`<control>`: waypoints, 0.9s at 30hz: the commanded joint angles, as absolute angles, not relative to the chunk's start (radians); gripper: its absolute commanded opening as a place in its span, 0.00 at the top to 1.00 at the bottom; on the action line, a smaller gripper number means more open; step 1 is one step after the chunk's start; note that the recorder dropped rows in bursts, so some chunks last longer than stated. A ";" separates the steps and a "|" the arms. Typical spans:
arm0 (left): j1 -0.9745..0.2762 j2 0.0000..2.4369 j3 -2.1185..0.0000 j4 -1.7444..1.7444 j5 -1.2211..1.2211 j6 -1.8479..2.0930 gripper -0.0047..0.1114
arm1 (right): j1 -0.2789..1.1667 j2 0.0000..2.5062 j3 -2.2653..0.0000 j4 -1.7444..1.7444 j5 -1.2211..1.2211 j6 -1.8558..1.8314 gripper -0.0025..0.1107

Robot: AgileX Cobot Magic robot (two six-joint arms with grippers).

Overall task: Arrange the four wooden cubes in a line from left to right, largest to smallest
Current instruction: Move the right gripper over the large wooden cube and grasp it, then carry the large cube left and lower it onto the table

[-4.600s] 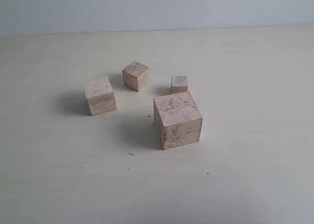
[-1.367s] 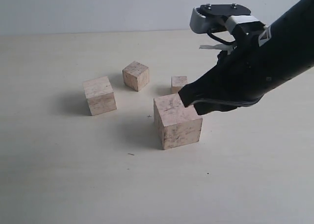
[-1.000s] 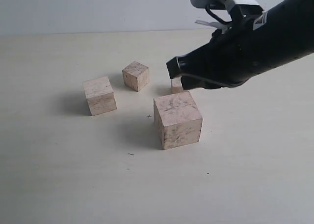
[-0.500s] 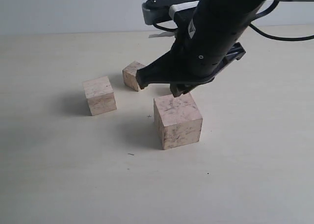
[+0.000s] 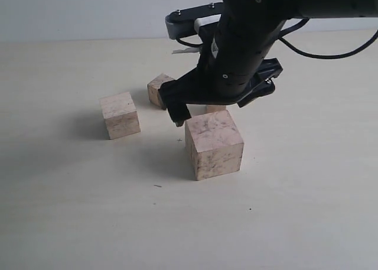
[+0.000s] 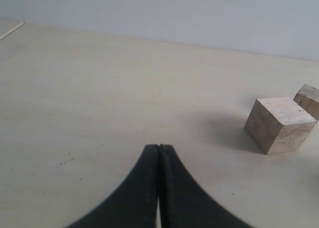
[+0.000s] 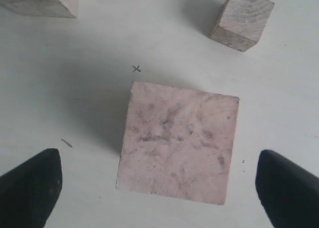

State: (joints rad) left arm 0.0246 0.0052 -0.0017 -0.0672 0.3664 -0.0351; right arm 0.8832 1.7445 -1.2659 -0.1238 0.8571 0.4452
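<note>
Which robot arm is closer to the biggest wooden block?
Right. The right end effector hangs open just above the biggest cube, a finger over each side. The left end effector is shut and farther off; its wrist view doesn't show that cube.

Smallest cube (image 5: 216,108) mostly hidden behind right arm (image 5: 248,39); third-largest cube (image 5: 153,90) half hidden behind same arm

The big cube (image 5: 214,145) is bare wood, pale and matt with dark mottled grain, and a smaller cube (image 7: 242,18) beside it shows curved growth rings on its top face. The table (image 5: 307,211) under the big cube is smooth, matt and cream, faintly streaked. Above the big cube, the right arm (image 5: 248,39) wears black casing with a dull sheen and a grey, metal-looking bracket (image 5: 180,20).
</note>
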 commanded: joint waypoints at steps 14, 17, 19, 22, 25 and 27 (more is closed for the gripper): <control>0.019 0.000 0.000 -0.066 0.357 -0.031 0.96 | 0.885 1.930 -1.276 -0.227 0.777 0.554 0.05; 0.019 0.000 0.000 -0.066 0.357 -0.031 0.96 | 0.885 1.956 -1.276 -0.220 0.749 0.554 0.05; 0.019 0.000 0.000 -0.066 0.357 -0.031 0.96 | 0.885 1.970 -1.276 -0.217 0.743 0.556 0.05; 0.019 0.000 0.000 -0.066 0.357 -0.031 0.96 | 0.885 1.987 -1.276 -0.213 0.763 0.595 0.11; 0.019 0.000 0.000 -0.066 0.357 -0.031 0.96 | 0.885 1.988 -1.276 -0.213 0.766 0.602 0.33; 0.019 0.000 0.000 -0.066 0.357 -0.031 0.96 | 0.885 1.988 -1.276 -0.213 0.761 0.602 0.55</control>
